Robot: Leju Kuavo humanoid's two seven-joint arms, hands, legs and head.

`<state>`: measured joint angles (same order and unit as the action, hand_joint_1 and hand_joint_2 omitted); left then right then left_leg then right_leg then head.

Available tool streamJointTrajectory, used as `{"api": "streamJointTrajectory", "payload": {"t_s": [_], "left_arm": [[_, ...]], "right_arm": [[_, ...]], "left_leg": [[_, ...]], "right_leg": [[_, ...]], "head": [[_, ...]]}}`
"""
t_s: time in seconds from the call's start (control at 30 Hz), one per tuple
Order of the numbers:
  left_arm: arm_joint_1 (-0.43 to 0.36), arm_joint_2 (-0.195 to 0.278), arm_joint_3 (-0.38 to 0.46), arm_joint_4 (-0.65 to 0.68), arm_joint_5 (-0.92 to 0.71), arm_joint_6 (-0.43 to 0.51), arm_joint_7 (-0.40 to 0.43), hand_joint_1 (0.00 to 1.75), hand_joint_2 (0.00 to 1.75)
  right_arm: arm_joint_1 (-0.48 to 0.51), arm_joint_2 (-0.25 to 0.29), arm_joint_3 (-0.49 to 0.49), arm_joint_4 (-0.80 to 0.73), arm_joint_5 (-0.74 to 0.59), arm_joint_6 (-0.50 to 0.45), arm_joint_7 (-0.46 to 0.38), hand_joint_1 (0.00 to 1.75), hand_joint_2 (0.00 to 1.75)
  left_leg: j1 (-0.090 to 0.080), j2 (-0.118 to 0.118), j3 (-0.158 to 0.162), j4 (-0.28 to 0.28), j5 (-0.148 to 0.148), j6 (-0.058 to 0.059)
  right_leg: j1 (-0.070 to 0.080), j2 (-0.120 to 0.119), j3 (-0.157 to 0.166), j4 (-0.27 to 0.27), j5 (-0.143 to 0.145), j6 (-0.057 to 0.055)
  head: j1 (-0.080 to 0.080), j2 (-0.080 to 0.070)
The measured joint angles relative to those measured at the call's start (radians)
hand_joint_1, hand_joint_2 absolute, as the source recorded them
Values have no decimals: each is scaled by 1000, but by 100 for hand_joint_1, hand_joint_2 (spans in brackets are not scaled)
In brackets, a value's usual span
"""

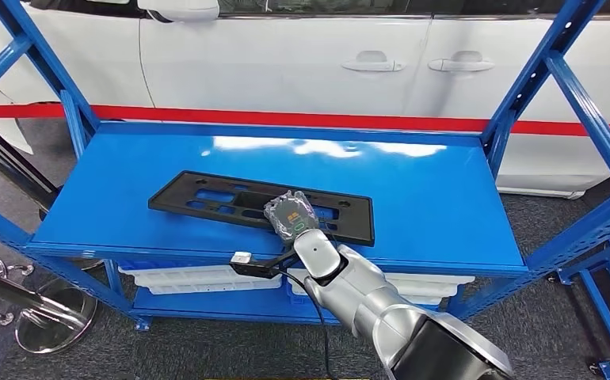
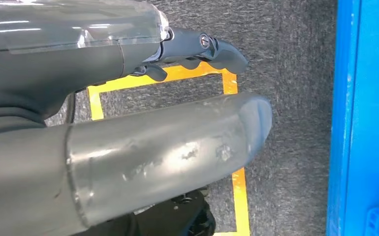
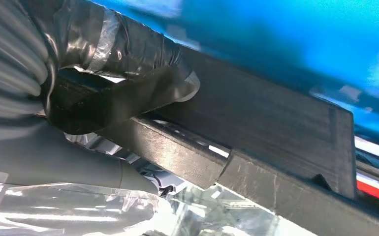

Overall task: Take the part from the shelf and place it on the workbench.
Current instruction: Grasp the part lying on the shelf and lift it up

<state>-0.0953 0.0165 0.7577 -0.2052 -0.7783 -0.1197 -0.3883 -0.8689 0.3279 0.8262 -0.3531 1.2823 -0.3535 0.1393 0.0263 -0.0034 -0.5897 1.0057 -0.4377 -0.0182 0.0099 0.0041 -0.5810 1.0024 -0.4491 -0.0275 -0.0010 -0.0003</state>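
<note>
I see the long flat black plastic part [image 1: 246,206] lying crosswise on the blue metal shelf [image 1: 413,198] — right hand [image 1: 290,215] fingers clasping its near edge; left hand [image 2: 128,142] holds nothing, fingers loosely apart.

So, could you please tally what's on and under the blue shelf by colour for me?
Black: 1, the long plastic part on the top shelf, with the right hand on it.
White: 2, the trays on the lower level.
Total: 3.
</note>
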Motion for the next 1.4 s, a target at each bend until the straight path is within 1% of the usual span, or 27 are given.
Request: {"api": "streamJointTrajectory", "payload": {"t_s": [0.07, 0.13, 0.17, 0.23, 0.27, 0.3, 0.33, 0.37, 0.4, 0.47, 0.57, 0.63, 0.7, 0.77, 0.8, 0.83, 0.87, 0.93, 1.0, 1.1, 1.13, 1.2, 1.27, 1.3, 1.33, 1.37, 1.4], "left_arm": [[4, 0, 0, 0, -3, -4, 9, 0, 0], [7, 0, 0, 0, -5, -6, 14, 0, 0], [8, -1, 0, 0, -5, -5, 15, 0, 0], [13, 0, 2, 0, -5, 2, 15, 0, 0], [17, 0, 4, 0, -2, 6, 11, 0, 0], [23, 0, 8, 0, 5, 11, 2, 0, 0], [28, -1, 15, 0, 13, 15, -9, 0, 0], [34, -1, 24, 0, 21, 19, -18, 0, 0], [40, -1, 33, 0, 28, 21, -26, 0, 0], [49, -5, 50, 0, 39, 17, -40, 0, 0], [60, -8, 80, 0, 60, 8, -65, 0, 0], [69, -8, 98, 0, 70, 5, -74, 0, 0], [72, -8, 113, 0, 80, 4, -77, 0, 0], [72, -8, 130, 0, 91, 5, -73, 0, 0], [72, -8, 139, 0, 96, 6, -70, 0, 0], [73, -8, 147, 0, 99, 7, -67, 0, 0], [73, -8, 153, 0, 101, 8, -64, 0, 0], [70, -8, 162, 0, 104, 10, -62, 0, 0], [67, -9, 171, 0, 109, 12, -56, 0, 0], [65, -10, 186, 0, 115, 14, -41, 0, 0], [65, -11, 191, 0, 116, 15, -35, 0, 0], [63, -13, 201, 0, 114, 19, -20, 0, 0], [62, -16, 209, 0, 109, 23, 0, 0, 0], [62, -17, 213, 0, 106, 25, 11, 0, 0], [63, -19, 216, 0, 103, 26, 20, 0, 0], [63, -20, 220, 0, 101, 27, 26, 0, 0], [63, -21, 223, 0, 98, 28, 31, 0, 0]], "right_arm": [[2, -1, -11, -2, -29, -25, -27, 175, 175], [3, -1, -27, -10, -71, -57, -63, 175, 175], [5, -3, -37, -19, -104, -80, -92, 175, 175], [17, -11, -72, -51, -210, -138, -183, 175, 175], [29, -19, -96, -78, -281, -160, -241, 175, 175], [45, -30, -125, -119, -366, -169, -306, 175, 175], [67, -48, -157, -180, -465, -163, -370, 175, 175], [93, -69, -186, -255, -561, -146, -424, 175, 175], [123, -96, -214, -348, -658, -122, -470, 175, 175], [186, -155, -265, -546, -830, -66, -531, 175, 175], [312, -247, -341, -854, -1062, 47, -613, 175, 175], [396, -297, -382, -1039, -1174, 128, -658, 175, 175], [464, -331, -407, -1186, -1260, 207, -690, 175, 175], [530, -362, -425, -1314, -1363, 315, -713, 175, 175], [561, -374, -431, -1371, -1412, 370, -720, 175, 175], [588, -384, -433, -1420, -1448, 412, -723, 175, 175], [611, -391, -435, -1460, -1471, 440, -724, 175, 175], [641, -403, -437, -1524, -1495, 472, -725, 175, 175], [656, -414, -441, -1569, -1537, 519, -718, 175, 175], [676, -425, -444, -1615, -1638, 640, -700, 175, 175], [684, -429, -445, -1628, -1673, 691, -693, 175, 175], [704, -435, -445, -1652, -1712, 789, -683, 175, 175], [741, -443, -444, -1674, -1671, 847, -697, 175, 175], [765, -449, -444, -1682, -1627, 857, -715, 175, 175], [787, -454, -444, -1686, -1584, 858, -735, 175, 175], [804, -460, -444, -1689, -1548, 857, -754, 175, 175], [817, -468, -444, -1690, -1521, 856, -770, 175, 175]], "left_leg": [[-1, -1, 0, -3, 1, 10], [2, 0, 0, -5, 3, 22], [4, 0, 1, -6, 4, 29], [2, 1, 0, -6, 3, 36], [1, 1, 0, -6, 2, 37], [1, 0, 1, -6, 2, 38], [1, -1, 3, -6, 1, 38], [1, -3, 6, -6, 0, 38], [0, -5, 9, -6, -1, 37], [-2, -9, 12, -7, -5, 33], [0, -14, 13, -11, -6, 20], [-1, -10, 10, 1, -23, 12], [0, -4, -20, 82, -80, 8], [1, -2, -74, 210, -148, 3], [1, -2, -91, 252, -162, 1], [1, -2, -92, 259, -156, 0], [1, -2, -74, 226, -133, 0], [1, -2, -3, 93, -76, 6], [-3, -3, 42, 7, -47, 14], [-6, -4, 41, -2, -33, 30], [-5, -2, 38, -4, -27, 38], [-2, 1, 27, -9, -13, 53], [-3, 2, 11, -8, -2, 58], [-4, 2, 3, -8, 4, 57], [-4, 2, -5, -7, 10, 56], [-4, 2, -14, -7, 16, 54], [-4, 2, -21, -7, 23, 51]], "right_leg": [[1, 1, -3, 0, 0, 7], [-1, 1, -13, 25, -21, 17], [-3, 1, -31, 66, -46, 24], [-10, 0, -94, 199, -112, 34], [-12, 0, -124, 261, -134, 36], [-13, 0, -142, 293, -137, 38], [-14, 0, -141, 285, -119, 37], [-14, 0, -120, 239, -85, 34], [-12, 0, -85, 166, -44, 27], [-5, -3, -24, 40, 3, 9], [0, -7, -6, -5, 4, -2], [-7, -9, 3, -20, 11, -5], [-14, -10, 11, -32, 18, -9], [-12, -10, 8, -27, 17, -13], [-11, -9, 5, -21, 15, -13], [-11, -8, 0, -14, 13, -12], [-10, -6, -4, -8, 11, -11], [-10, -4, -8, 0, 8, -6], [-7, -2, -10, 4, 10, 3], [-8, 0, -14, 7, 15, 21], [-9, 0, -18, 14, 6, 27], [-15, 1, -41, 80, -58, 37], [-19, 0, -78, 204, -147, 46], [-21, 0, -89, 255, -175, 49], [-23, 0, -87, 277, -183, 50], [-24, 0, -66, 261, -173, 51], [-24, 0, -27, 209, -149, 49]], "head": [[0, 0], [0, 0], [0, 0], [0, 0], [0, 0], [0, 0], [0, 0], [0, 0], [0, 0], [0, 0], [0, 0], [0, 0], [0, 0], [0, 0], [0, 0], [0, 0], [0, 0], [0, 0], [0, 0], [0, 0], [0, 0], [1, 0], [1, 0], [1, 0], [0, 0], [0, 0], [1, 0]]}}
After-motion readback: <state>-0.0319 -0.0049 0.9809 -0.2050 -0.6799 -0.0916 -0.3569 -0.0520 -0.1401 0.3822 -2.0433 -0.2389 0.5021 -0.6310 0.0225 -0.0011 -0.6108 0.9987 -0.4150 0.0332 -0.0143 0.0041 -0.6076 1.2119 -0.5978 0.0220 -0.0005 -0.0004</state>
